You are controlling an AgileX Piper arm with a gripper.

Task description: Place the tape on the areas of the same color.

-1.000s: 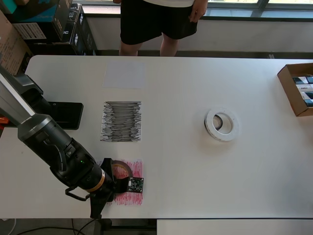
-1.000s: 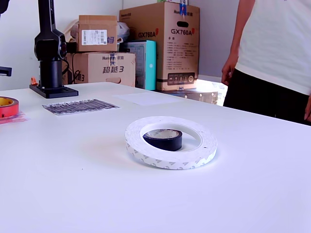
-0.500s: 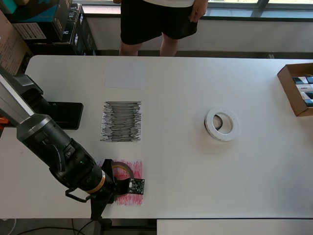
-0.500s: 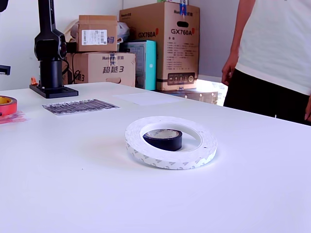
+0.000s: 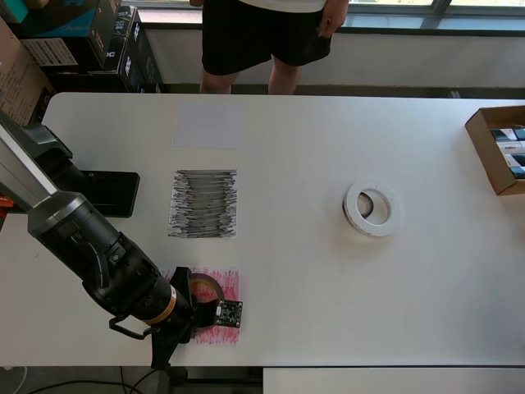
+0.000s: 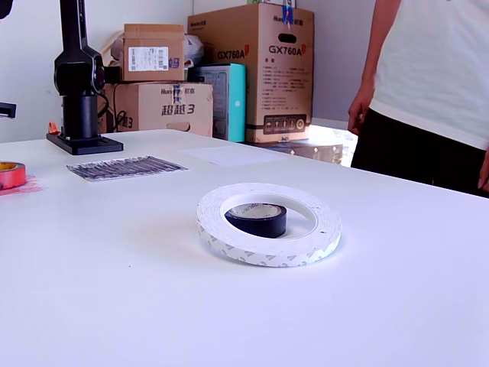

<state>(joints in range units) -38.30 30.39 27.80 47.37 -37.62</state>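
Note:
The red tape roll [image 5: 205,286] with its yellow core is down on the scribbled red sheet [image 5: 228,283] near the table's front edge, low at the exterior view's left [image 6: 11,175]. My gripper [image 5: 197,299] is half open and opening, with one jaw on either side of its rim. The white roll [image 5: 350,205] lies tilted right of the table's middle, and the smaller black roll [image 5: 364,202] lies inside its ring. The exterior view shows both close up, white roll [image 6: 267,246] around black roll [image 6: 256,221]. The scribbled black sheet [image 5: 203,203] and the plain white sheet [image 5: 209,124] are bare.
The arm's black base [image 5: 102,193] stands at the overhead view's left, beside the black sheet. An open cardboard box [image 5: 500,148] sits at the right edge. A person [image 5: 262,33] stands behind the table. Stacked cartons [image 6: 252,69] fill the background.
The red roll has sunk lower and drifted slightly towards the exterior view's left, down onto the red sheet, still between my jaws. The white and black rolls have not moved.

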